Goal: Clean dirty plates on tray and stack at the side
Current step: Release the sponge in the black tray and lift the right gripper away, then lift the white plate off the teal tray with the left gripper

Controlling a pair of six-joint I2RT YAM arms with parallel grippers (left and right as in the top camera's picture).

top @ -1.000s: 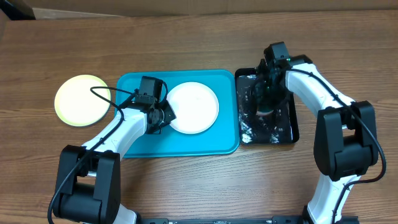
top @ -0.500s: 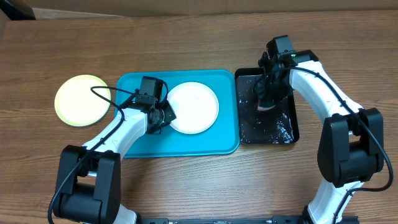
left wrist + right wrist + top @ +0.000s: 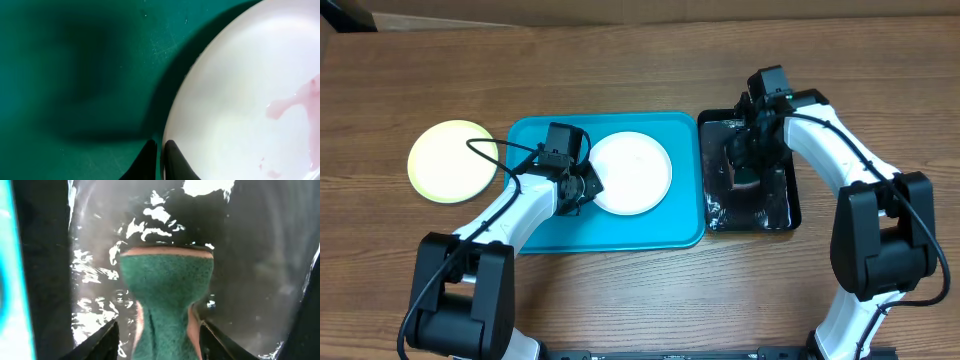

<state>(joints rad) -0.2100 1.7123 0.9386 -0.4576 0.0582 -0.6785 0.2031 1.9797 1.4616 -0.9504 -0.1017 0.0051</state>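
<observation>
A white plate [image 3: 632,172] lies on the turquoise tray [image 3: 535,215], and a pink smudge [image 3: 296,99] marks its face. My left gripper [image 3: 582,186] sits at the plate's left edge. In the left wrist view its fingers [image 3: 161,145] are shut on the white plate's [image 3: 235,85] rim, one tip over the tray [image 3: 75,75]. A yellow-green plate [image 3: 450,161] rests on the table left of the tray. My right gripper [image 3: 746,160] hangs over the black tray [image 3: 786,205], open. A green sponge [image 3: 167,287] stands between its fingers [image 3: 159,324] with a gap on each side.
The glossy black tray [image 3: 260,255] holds water with bright glints and stands directly right of the turquoise tray. Both arms reach in from the table's near edge. A cardboard box edge [image 3: 350,18] shows at the far left corner.
The right gripper has opened and let go of the green sponge over the black tray. The left gripper and the white plate have stayed in place.
</observation>
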